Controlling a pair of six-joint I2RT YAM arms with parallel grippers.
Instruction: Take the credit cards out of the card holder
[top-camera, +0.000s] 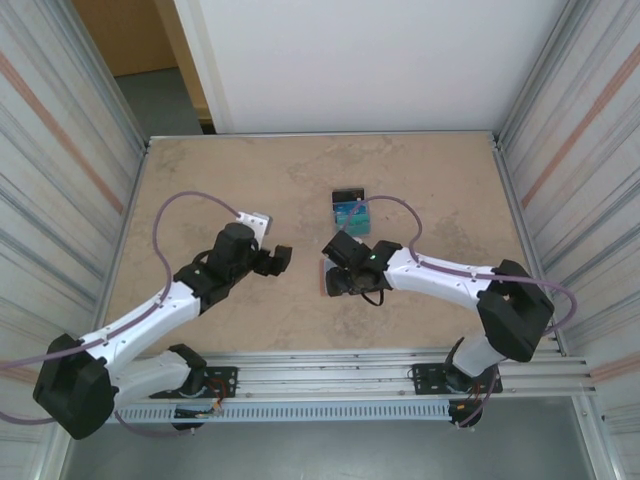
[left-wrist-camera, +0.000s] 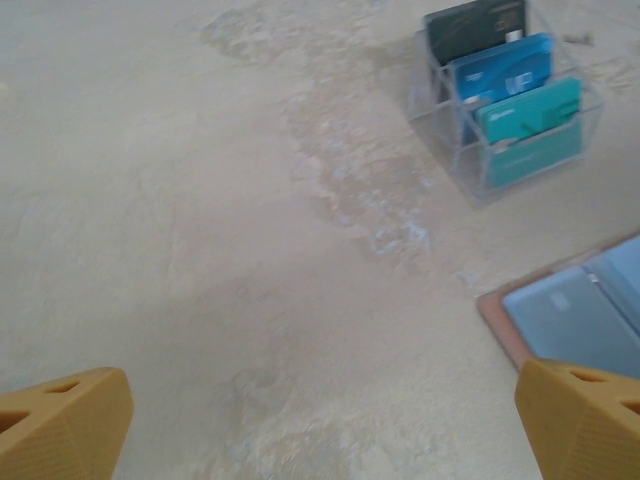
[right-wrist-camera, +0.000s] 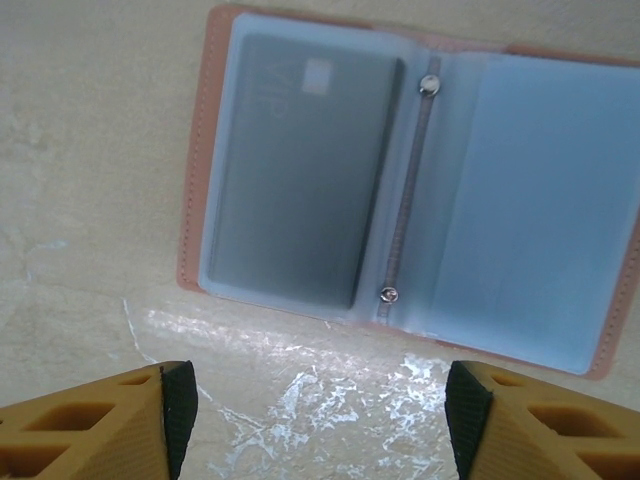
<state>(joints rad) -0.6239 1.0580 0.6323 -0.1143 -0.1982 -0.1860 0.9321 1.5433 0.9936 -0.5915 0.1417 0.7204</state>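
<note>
The card holder (right-wrist-camera: 195, 200) lies open and flat on the counter (top-camera: 200, 180), toward the near edge and just right of the middle. Its salmon border frames two blue-grey translucent pockets, joined along a spine with two small metal studs (right-wrist-camera: 428, 86). In the right wrist view a dark card (right-wrist-camera: 290, 170) sits inside the left-hand pocket, seen through the cloudy sleeve, with a pale chip patch toward its top edge. The right gripper (right-wrist-camera: 315, 425) hangs just above the holder's near edge, released, its two yellow fingers (right-wrist-camera: 100, 420) spread with only scuffed counter between them. In the overhead view the right arm (top-camera: 450, 280) reaches in from the right and largely covers the holder, leaving a sliver of its reddish edge showing beside the gripper. Farther back on the counter, beyond the holder, a clear stand (left-wrist-camera: 437, 105) holds three credit cards (top-camera: 350, 210) upright in a row of slots. The black card (left-wrist-camera: 475, 28) is farthest from the arms, the blue card (left-wrist-camera: 505, 68) is in the middle, and the teal card (left-wrist-camera: 530, 108) is nearest. The left gripper (left-wrist-camera: 320, 435) is also released, its jaws spread wide. It hovers over bare counter to the left of the holder, whose corner shows at the lower right of the left wrist view, and it grasps nothing.
</note>
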